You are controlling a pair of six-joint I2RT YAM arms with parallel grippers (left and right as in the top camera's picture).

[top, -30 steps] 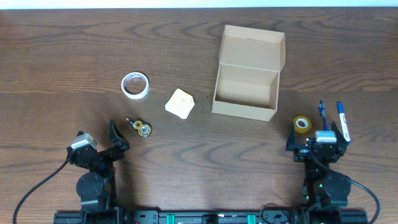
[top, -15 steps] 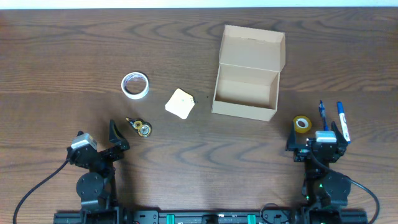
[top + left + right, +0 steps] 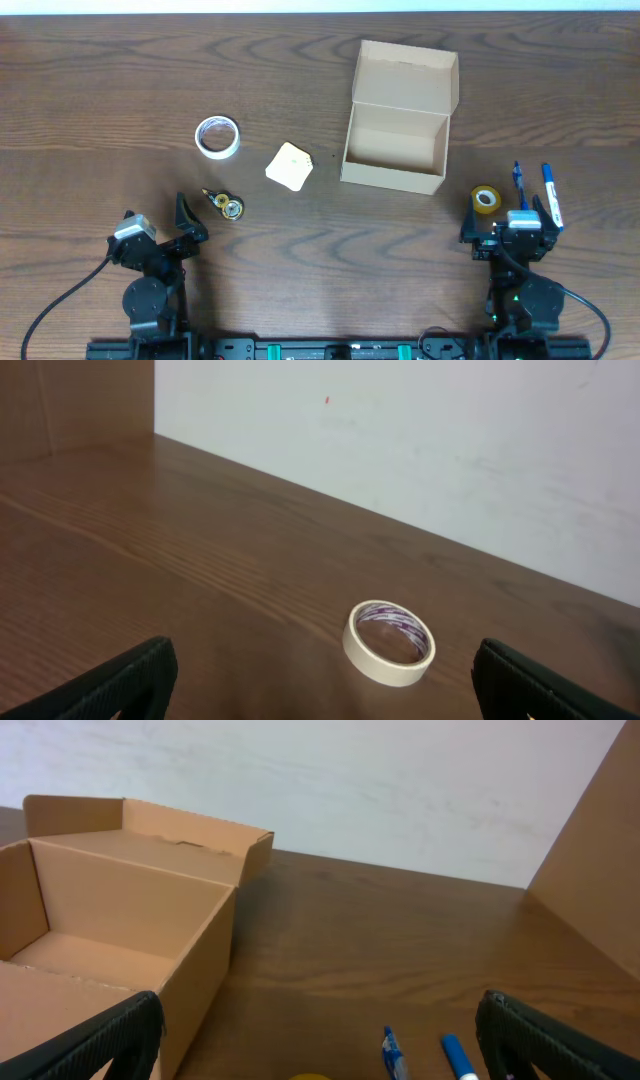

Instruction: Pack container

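Nothing has shifted: our left claw (image 3: 320, 695) and right claw (image 3: 320, 1055) both hang wide and empty, nearer us than the open box (image 3: 398, 130), which sits unfilled, tape roll (image 3: 217, 137) left of it. Packing hasn't begun.

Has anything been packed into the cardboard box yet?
No, the container stands open with a bare floor in the overhead view, and the white tape roll lies apart from it.
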